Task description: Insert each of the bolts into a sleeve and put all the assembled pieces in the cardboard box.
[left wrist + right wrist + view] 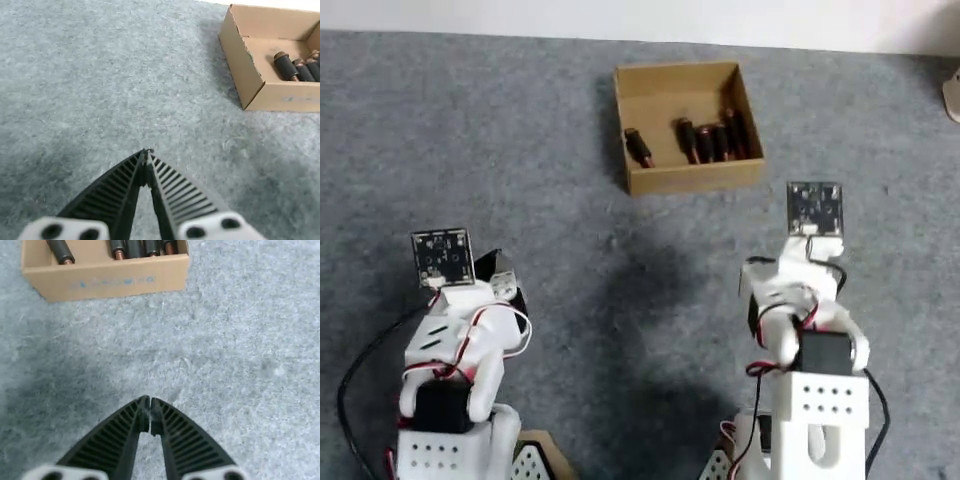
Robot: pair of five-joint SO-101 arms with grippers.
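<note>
The cardboard box (645, 182) sits at the far middle of the grey carpet, also seen as the box (252, 95) and the box (105, 282). Inside lie several black sleeves with copper bolt ends: one assembled piece (639, 147) apart on the left and a cluster of pieces (712, 138) on the right, with pieces (287, 66) and pieces (127, 247) in the wrist views. My left gripper (147, 152) is shut on nothing, low over bare carpet near the front left. My right gripper (150, 401) is shut and holds nothing, a short way in front of the box.
Grey carpet covers the whole table. Both arms (455, 330) (805, 310) stand at the near edge with open carpet between them. A pale object (952, 95) sits at the far right edge.
</note>
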